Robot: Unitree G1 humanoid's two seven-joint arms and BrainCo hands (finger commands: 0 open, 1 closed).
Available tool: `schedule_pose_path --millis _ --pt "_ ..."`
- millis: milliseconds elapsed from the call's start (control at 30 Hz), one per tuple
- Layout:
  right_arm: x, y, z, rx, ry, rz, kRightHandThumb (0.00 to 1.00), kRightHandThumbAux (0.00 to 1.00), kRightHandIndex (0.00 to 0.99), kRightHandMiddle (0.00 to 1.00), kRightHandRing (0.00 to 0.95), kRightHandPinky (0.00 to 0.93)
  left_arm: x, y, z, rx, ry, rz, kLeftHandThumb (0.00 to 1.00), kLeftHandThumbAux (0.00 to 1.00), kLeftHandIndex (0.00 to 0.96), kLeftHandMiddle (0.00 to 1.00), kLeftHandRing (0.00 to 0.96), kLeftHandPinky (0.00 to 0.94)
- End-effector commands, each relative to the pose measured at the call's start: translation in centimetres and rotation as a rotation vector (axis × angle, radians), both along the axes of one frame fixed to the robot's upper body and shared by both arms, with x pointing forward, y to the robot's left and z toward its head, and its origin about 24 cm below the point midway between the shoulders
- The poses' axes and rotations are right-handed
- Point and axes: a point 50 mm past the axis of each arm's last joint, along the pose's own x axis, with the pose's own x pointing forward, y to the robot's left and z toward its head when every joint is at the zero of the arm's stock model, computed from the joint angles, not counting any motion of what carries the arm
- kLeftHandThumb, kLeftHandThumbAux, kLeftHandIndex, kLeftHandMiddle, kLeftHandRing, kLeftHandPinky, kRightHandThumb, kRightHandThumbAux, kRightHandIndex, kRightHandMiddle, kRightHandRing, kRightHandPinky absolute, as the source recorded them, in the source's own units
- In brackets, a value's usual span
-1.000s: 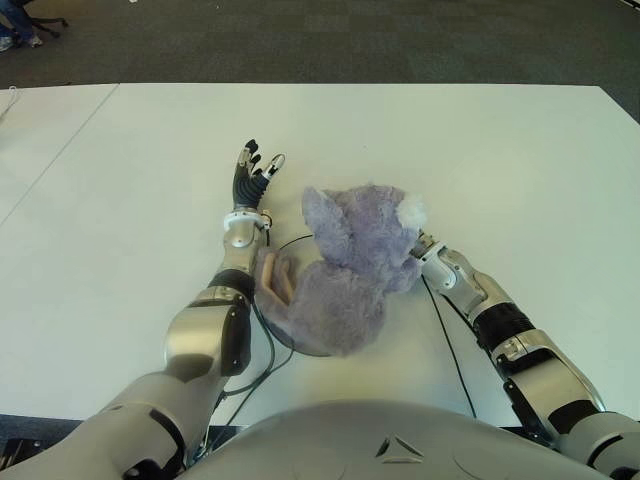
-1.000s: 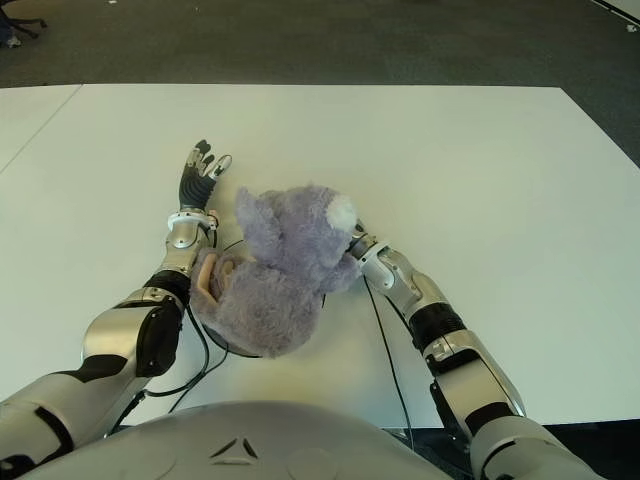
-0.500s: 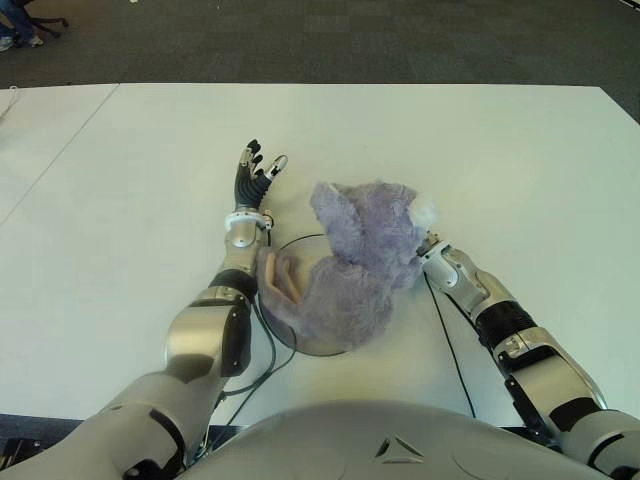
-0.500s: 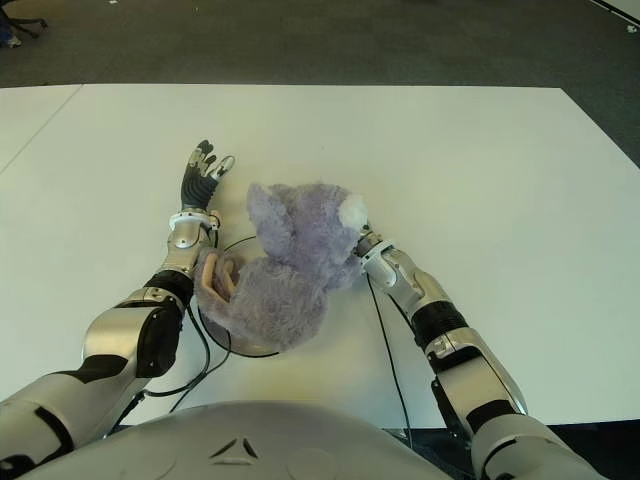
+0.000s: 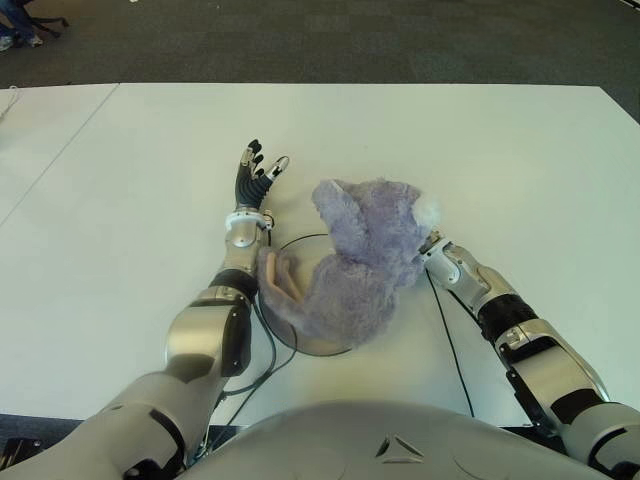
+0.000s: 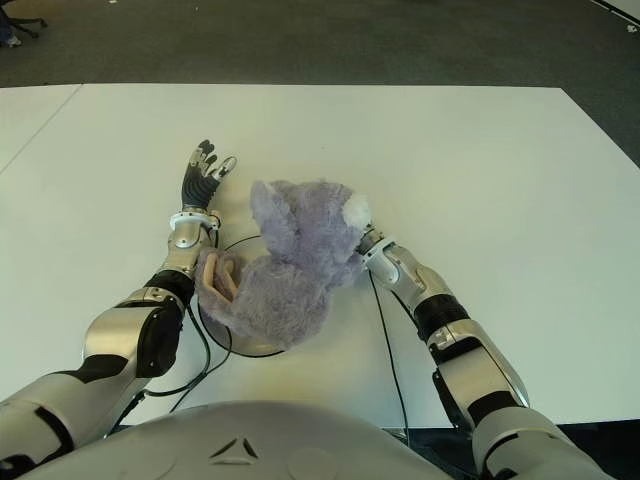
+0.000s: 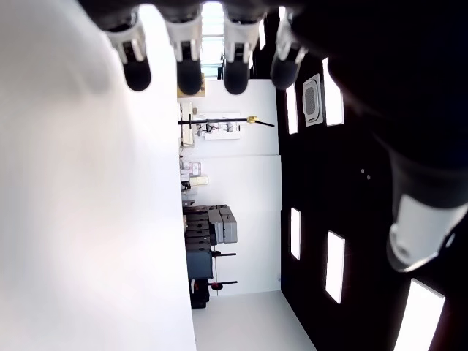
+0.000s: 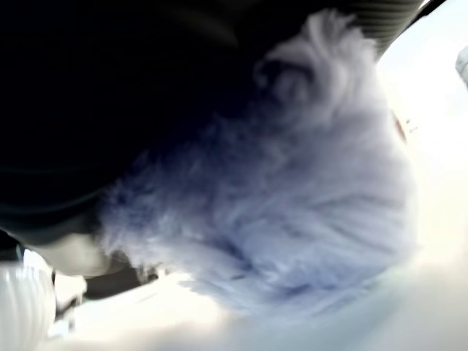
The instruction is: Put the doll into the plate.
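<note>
The doll [image 5: 355, 270], a fuzzy lavender plush with a white tuft at its far right edge and pale pink-lined ears on its left, lies over the plate [image 5: 283, 247]. Its body covers most of the plate, so only a thin dark arc of rim shows on the far side and a pale sliver at the near edge. The doll's rump and tail lean toward the far right, out past the rim.

My right hand [image 5: 428, 246] is pressed into the doll's right side, just under the white tuft. The plush hides my fingers there. In my right wrist view the fur [image 8: 292, 205] fills the frame right against my palm, so I am holding the doll by its right flank, though I cannot see each finger's curl.

My left hand [image 5: 254, 177] is on the far left of the plate, apart from the doll, its fingers [image 7: 189, 69] stretched straight and holding nothing. My left forearm runs alongside the plate's left rim, close to the pink-lined ears.

Everything sits on the white counter [image 5: 520, 160]. A thin black cable [image 5: 447, 340] trails across it beside my right forearm.
</note>
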Motion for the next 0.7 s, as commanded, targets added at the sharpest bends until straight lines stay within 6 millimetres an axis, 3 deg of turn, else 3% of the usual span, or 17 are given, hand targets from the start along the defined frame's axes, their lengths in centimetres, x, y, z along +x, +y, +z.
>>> schedule_pose_path --millis 33,333,700 --pt "-0.89 -0.59 -1.53 -0.163 0.059 0.058 0.308 0.243 0.0 0.0 0.0 0.0 -8.0 -1.27 -9.19 -0.061 0.467 0.003 0.0 0.581 0.008 0.08 0.069 0.018" --pt "-0.89 -0.56 -1.38 -0.2 0.069 0.082 0.29 0.171 0.0 0.0 0.0 0.0 -8.06 -1.57 -9.04 -0.056 0.437 0.007 0.0 0.551 0.0 0.081 0.057 0.0" --pt "-0.87 -0.72 -1.27 -0.201 0.075 0.086 0.263 0.159 0.0 0.0 0.0 0.0 -8.0 -1.53 -9.09 -0.05 0.451 0.004 0.0 0.55 0.0 0.085 0.055 0.0"
